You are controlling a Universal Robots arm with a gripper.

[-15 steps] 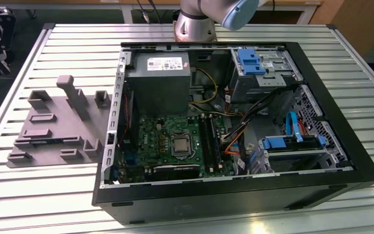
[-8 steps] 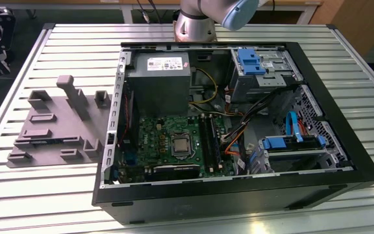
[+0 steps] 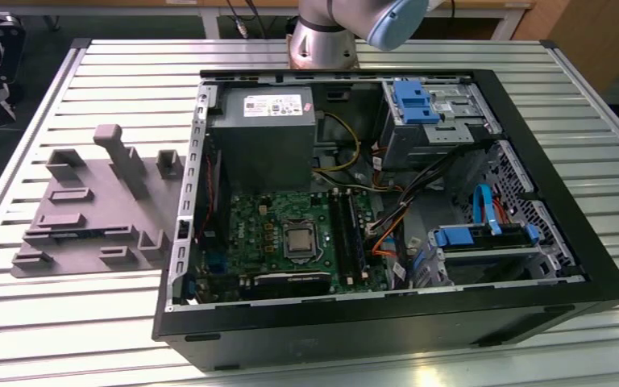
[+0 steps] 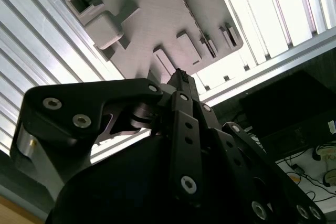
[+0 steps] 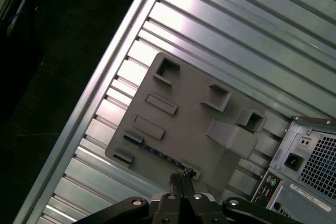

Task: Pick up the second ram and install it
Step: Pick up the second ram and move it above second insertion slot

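Gripper (image 5: pixel 181 178): in the first wrist view its 2 fingers are pressed together with nothing between them. It hangs over the grey fixture plate (image 5: pixel 194 114), with its fingertips lined up near 1 end of the second ram (image 5: pixel 157 154). They do not touch it. The second ram stands on edge in a slot along the plate's rim. In the exterior view, the plate lies on the slatted table (image 3: pixel 94 322) at the exterior view's left, just beside the open computer case (image 3: pixel 396 326).

Mid-frame, a grey fixture plate (image 5: pixel 189 114) lay on the slatted table (image 5: pixel 236 19), the second ram (image 5: pixel 157 153) along its edge, the gripper (image 5: pixel 181 179), fingers closed, well above it.
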